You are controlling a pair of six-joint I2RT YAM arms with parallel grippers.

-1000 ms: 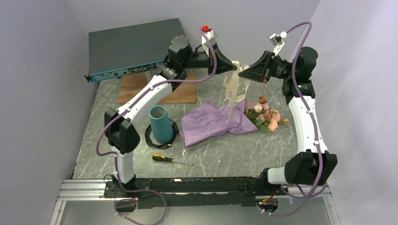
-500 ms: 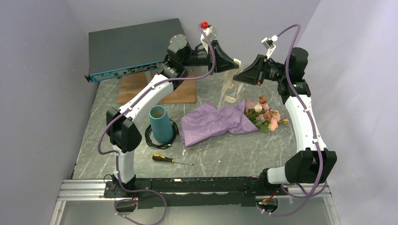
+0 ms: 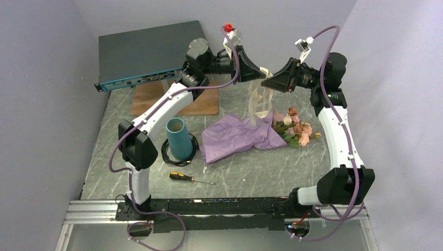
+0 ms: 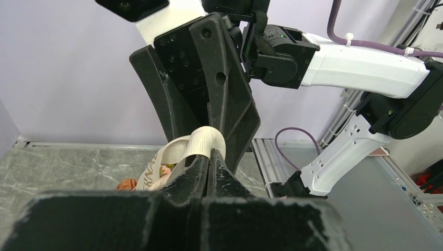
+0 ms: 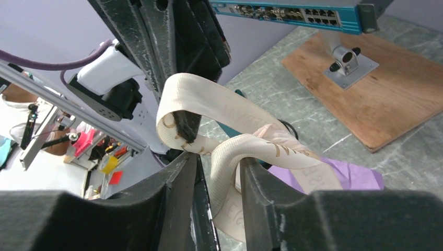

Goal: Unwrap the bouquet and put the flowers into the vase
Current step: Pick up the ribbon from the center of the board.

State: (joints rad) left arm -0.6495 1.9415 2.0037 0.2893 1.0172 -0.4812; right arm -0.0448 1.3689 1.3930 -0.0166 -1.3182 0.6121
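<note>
While ribbon (image 3: 258, 102) hangs from both raised grippers down to the bouquet (image 3: 251, 137), step in hand is judged to be ribbon removal. State: left gripper (image 4: 209, 157) pinched closed on ribbon; right gripper (image 5: 217, 163) fingers apart, ribbon loose between them. Bouquet lies on table (image 3: 235, 172), flowers (image 3: 298, 129) at its right end, vase (image 3: 177, 137) well left. Next, likely: carry ribbon clear with right gripper. Count: one ribbon, one paper, one vase; blooms too small to count.

One ribbon (image 3: 258, 102) is hanging between left pincer (image 3: 261, 73) and right pincer (image 3: 265, 82); below them are lying one vase (image 3: 178, 138), one screwdriver (image 3: 184, 178), one bouquet (image 3: 245, 135).
</note>
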